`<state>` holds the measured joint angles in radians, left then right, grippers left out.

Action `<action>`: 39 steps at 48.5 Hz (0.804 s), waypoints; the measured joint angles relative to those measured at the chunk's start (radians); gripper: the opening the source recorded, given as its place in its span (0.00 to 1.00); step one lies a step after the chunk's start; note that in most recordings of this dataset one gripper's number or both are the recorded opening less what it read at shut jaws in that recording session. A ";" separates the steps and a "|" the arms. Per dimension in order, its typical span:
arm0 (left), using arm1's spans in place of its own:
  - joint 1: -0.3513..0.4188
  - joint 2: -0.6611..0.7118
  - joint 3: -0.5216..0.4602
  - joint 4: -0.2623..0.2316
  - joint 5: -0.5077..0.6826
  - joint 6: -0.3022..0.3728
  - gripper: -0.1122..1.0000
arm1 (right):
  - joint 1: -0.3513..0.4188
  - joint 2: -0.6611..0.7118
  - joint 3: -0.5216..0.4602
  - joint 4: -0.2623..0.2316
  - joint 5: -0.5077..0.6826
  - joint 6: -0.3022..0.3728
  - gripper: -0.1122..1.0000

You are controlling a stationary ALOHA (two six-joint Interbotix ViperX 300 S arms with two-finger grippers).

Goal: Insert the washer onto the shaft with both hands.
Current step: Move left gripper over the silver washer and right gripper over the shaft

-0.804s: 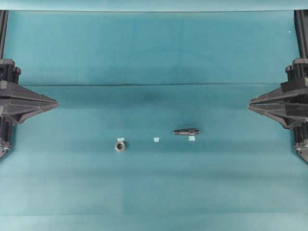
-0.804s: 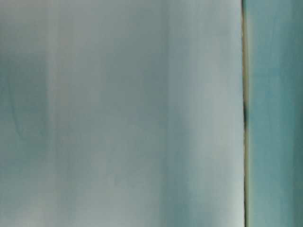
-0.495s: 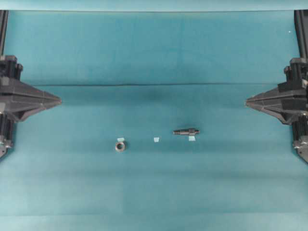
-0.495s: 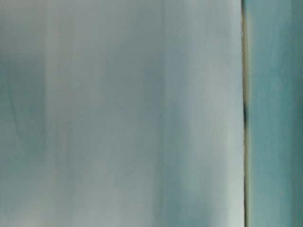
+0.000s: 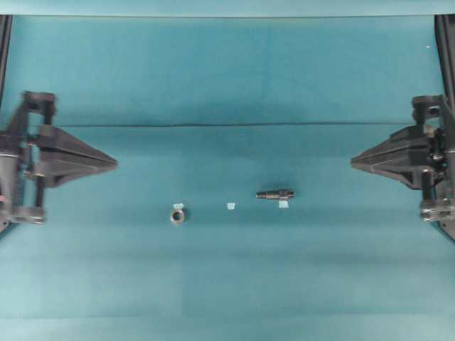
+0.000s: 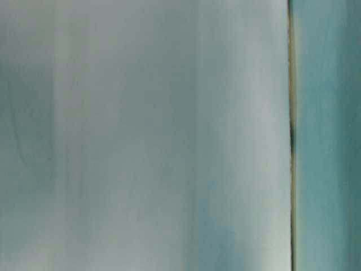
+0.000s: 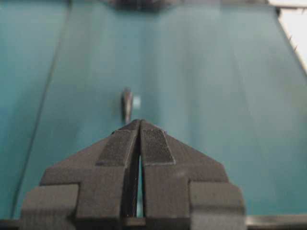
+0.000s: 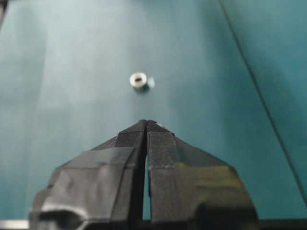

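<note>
The washer (image 5: 177, 214), a small grey ring, lies flat on the teal cloth left of centre. It also shows ahead of my right gripper (image 8: 146, 121), well beyond the tips, as the washer (image 8: 138, 80). The shaft (image 5: 275, 194), a short dark stepped rod, lies on its side right of centre. In the left wrist view the blurred shaft (image 7: 126, 103) lies just past my left gripper (image 7: 140, 121). The left gripper (image 5: 116, 163) and the right gripper (image 5: 352, 163) point inward from the sides, both shut and empty, far from either part.
Small pale blue tape scraps (image 5: 284, 204) lie by the washer (image 5: 179, 205), between the parts (image 5: 231, 206) and by the shaft. A fold line (image 5: 227, 126) crosses the cloth behind them. The table-level view shows only a blurred pale surface.
Both arms have moved inward toward the middle, the left one farther than the right. The washer and the shaft have not moved.
</note>
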<state>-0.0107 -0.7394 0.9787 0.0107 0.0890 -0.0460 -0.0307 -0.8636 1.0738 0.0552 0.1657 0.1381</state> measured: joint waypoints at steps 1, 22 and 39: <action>-0.002 0.015 -0.011 0.000 0.021 0.000 0.12 | 0.000 0.009 -0.005 0.000 0.006 0.000 0.02; -0.020 0.264 -0.173 0.000 0.291 -0.002 0.12 | 0.000 0.255 -0.121 -0.002 0.130 0.002 0.02; -0.025 0.453 -0.307 0.002 0.480 0.000 0.12 | -0.009 0.465 -0.250 -0.052 0.279 -0.009 0.02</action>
<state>-0.0353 -0.2869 0.6719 0.0123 0.5691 -0.0460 -0.0399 -0.3988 0.8237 0.0031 0.4449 0.1289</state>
